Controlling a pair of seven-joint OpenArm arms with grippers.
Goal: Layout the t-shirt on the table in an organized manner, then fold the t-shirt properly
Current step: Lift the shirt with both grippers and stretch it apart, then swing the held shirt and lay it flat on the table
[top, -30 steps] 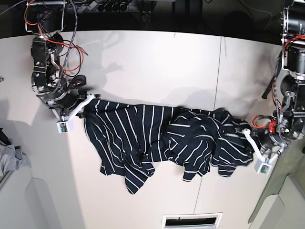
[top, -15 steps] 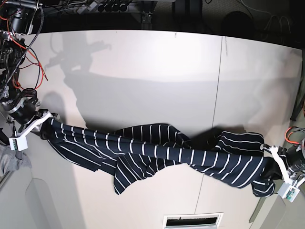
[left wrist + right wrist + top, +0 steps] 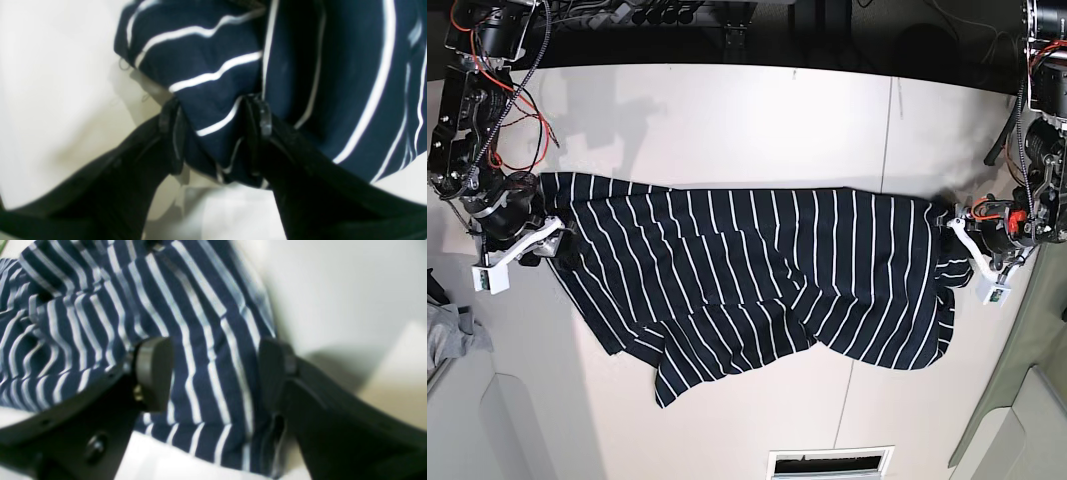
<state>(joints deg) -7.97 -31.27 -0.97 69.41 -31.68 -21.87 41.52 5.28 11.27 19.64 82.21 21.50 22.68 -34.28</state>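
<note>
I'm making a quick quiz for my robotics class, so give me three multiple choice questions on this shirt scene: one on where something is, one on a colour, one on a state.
1. Where does the t-shirt lie on the table?
A. Bunched in a far corner
B. Spread across the middle, between the two arms
C. Hanging off the near edge

2. What colour are the shirt's stripes?
A. White
B. Red
C. Yellow

3. How do the jaws of the left gripper and right gripper stand?
A. Both shut tight with no cloth
B. Only one parted
C. Both parted, with shirt fabric in the gap between them

Answers:
1 B, the base view shows it reaching from one arm to the other.
2 A, thin white lines on dark navy.
3 C, each wrist view shows parted jaws with striped cloth between.
</note>
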